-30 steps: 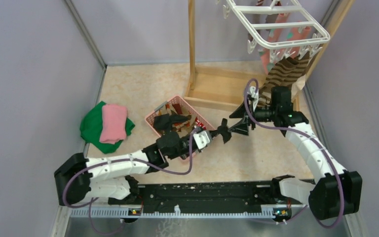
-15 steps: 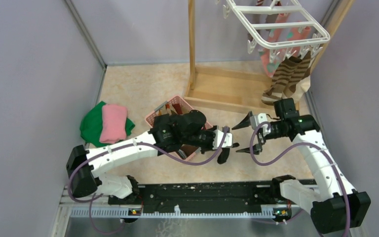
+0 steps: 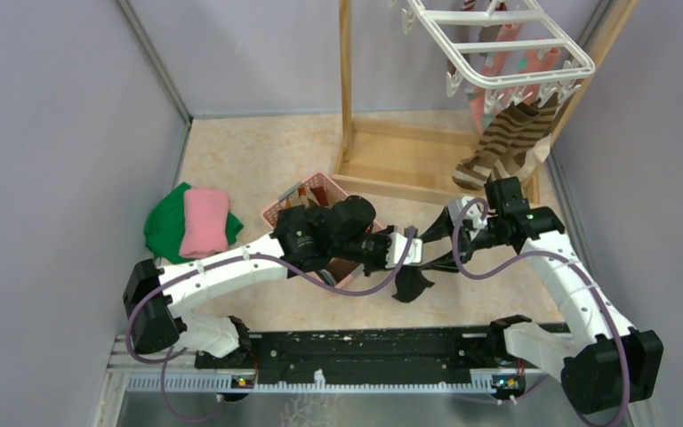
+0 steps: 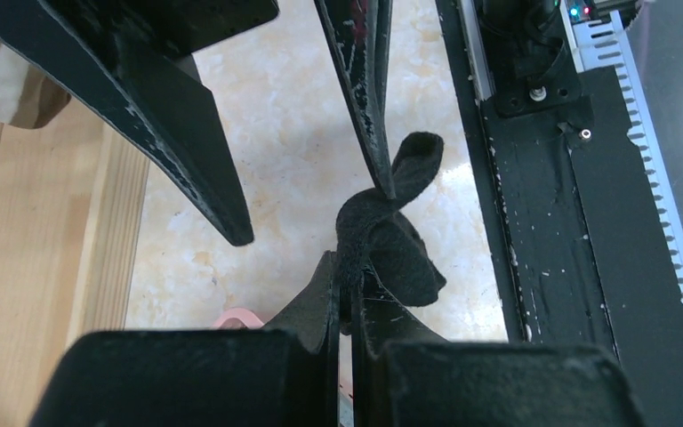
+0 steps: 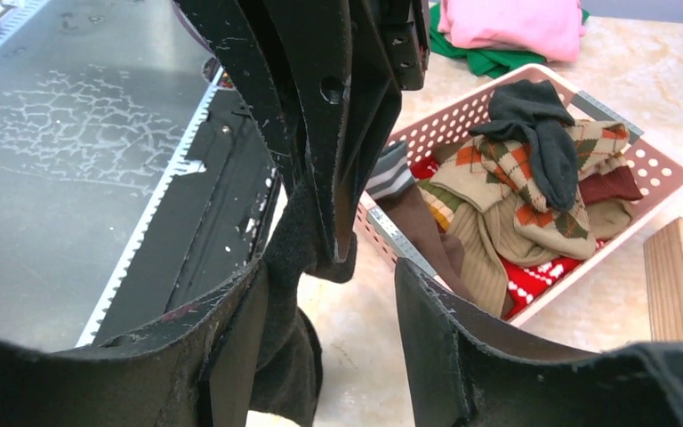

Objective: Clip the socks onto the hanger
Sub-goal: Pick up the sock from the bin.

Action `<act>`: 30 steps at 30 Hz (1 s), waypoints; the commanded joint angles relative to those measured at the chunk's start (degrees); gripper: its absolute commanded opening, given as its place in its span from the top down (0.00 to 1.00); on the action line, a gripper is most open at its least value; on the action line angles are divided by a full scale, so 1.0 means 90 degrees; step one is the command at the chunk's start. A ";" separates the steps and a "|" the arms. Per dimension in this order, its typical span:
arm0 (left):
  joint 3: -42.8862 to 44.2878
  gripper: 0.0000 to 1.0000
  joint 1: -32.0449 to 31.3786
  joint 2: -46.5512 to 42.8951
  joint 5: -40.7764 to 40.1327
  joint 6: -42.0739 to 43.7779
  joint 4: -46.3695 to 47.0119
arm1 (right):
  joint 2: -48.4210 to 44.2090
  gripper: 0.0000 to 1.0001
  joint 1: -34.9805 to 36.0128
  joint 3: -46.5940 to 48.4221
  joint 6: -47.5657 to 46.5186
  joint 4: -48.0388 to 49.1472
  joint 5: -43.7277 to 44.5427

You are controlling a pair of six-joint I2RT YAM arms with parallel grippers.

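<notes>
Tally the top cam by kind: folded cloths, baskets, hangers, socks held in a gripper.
Folded fabric cloths: 2 (green cloth, pink cloth)
Pink perforated plastic basket: 1
White plastic grid-frame hanger: 1
Black fabric sock pinched in left gripper: 1
Total: 5

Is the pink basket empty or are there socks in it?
Not empty: an argyle sock, a dark grey sock and others lie piled inside the basket.
</notes>
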 commanded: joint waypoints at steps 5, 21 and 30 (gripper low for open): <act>0.0077 1.00 0.0012 -0.0073 -0.0096 -0.0466 0.0775 | 0.0111 0.54 0.0225 -0.0175 0.1055 0.1093 -0.0473; -0.0712 0.56 0.0105 -0.0679 -0.0737 -0.0742 0.1619 | 0.0144 1.00 0.0267 0.0164 0.1015 0.0685 -0.0260; -0.5122 0.01 0.0385 -0.2901 -0.0800 -0.1653 0.7487 | 0.0148 1.00 0.0214 0.0285 0.1016 0.0520 -0.0698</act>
